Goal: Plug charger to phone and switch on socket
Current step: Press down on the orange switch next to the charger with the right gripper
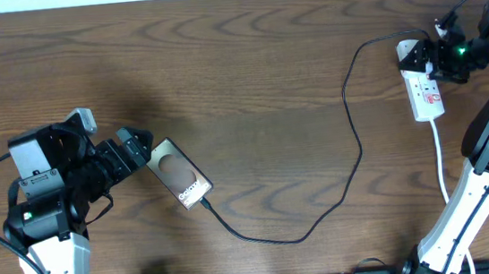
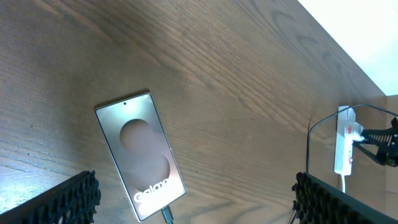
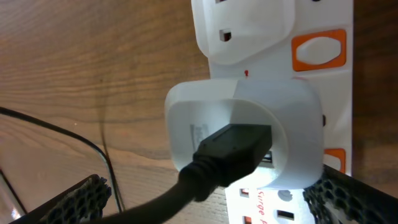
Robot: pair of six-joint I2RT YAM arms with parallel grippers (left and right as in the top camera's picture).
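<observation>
- The phone (image 1: 180,182) lies flat toward 8 o'clock on the table (image 1: 247,74). The charger (image 1: 354,158) looks seated in its 5 o'clock end, so our left gripper (image 1: 136,147) waits just beside it, fingers spread.
- Our right gripper (image 1: 437,57), also spread, straddles the adapter (image 3: 249,130) on the socket (image 1: 426,92) at 2 o'clock, likely seeking a switch.
- We count one phone, one charger, one socket and two orange switches (image 3: 318,50).

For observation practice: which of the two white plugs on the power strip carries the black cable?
The rounded adapter nearer the camera, holding the charger; the squarer plug above it shows no cable.
</observation>
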